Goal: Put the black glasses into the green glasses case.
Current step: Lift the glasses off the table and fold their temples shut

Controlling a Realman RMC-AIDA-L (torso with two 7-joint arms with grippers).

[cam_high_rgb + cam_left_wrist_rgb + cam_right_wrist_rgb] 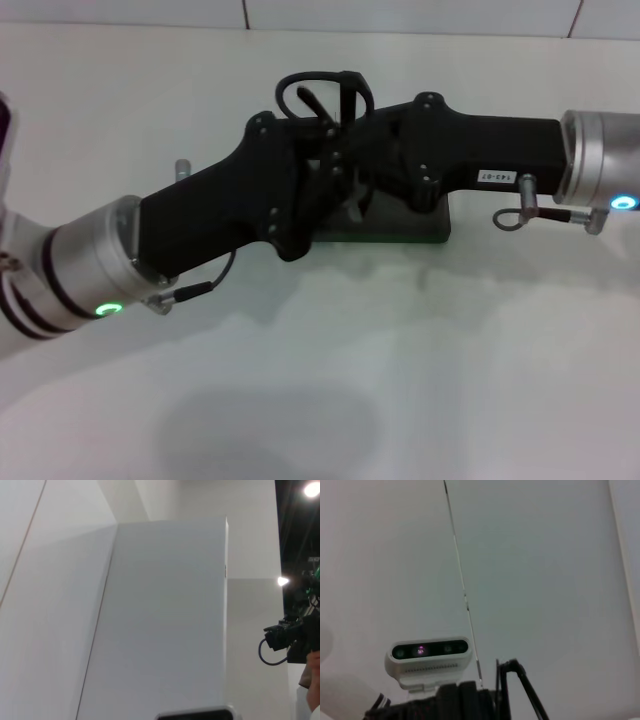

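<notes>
Both my grippers are meeting over the green glasses case (400,232) on the tabletop (450,360); the black glasses (325,95) are riding above it. Finger state: cannot tell for each gripper separately. Judgement: I should lower slowly, keeping the frame level over the cavity.

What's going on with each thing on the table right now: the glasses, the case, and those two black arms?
Black glasses: raised above the case, between both tools, not yet inside.
Green glasses case: flat on the white table, mostly hidden under the arms; open or closed unclear.
Left tool: over the case, by the glasses.
Right tool: over the case, meeting the left one.
</notes>
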